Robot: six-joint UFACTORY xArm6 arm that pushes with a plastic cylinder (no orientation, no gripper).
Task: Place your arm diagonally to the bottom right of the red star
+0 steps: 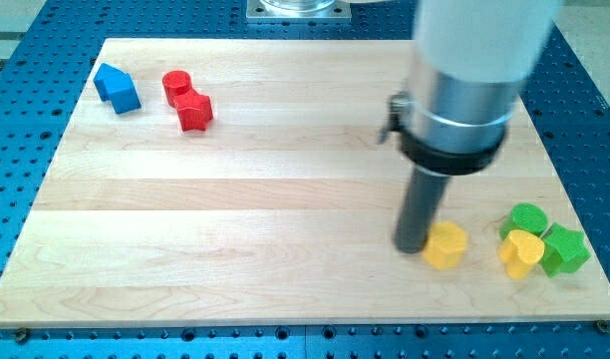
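Observation:
The red star (pixel 195 109) lies near the view's top left on the wooden board (pixel 235 219), touching a red cylinder (pixel 176 86) just above and left of it. My tip (pixel 412 246) stands far to the star's lower right, near the view's bottom, touching or almost touching the left side of a yellow hexagon block (pixel 446 244). The rod rises from the tip into the arm's wide grey and white body (pixel 462 80).
A blue block (pixel 118 88) lies at the view's top left, left of the red cylinder. At the bottom right a yellow heart (pixel 521 253), a green cylinder (pixel 528 217) and a green star (pixel 564 249) sit clustered near the board's right edge.

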